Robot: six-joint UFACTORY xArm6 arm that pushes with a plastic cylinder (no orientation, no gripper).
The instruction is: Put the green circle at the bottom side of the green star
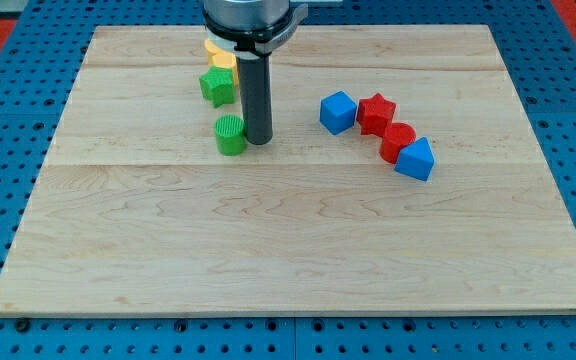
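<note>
The green circle is a short green cylinder on the wooden board, left of centre. The green star lies just above it toward the view's top, a small gap apart. My tip is the lower end of the dark rod and rests right beside the green circle's right side, touching or nearly touching it. The rod rises from there to the arm's body at the view's top.
Yellow blocks sit above the green star, partly hidden by the arm. At the view's right lie a blue cube, a red star, a red block and a blue block in a diagonal row.
</note>
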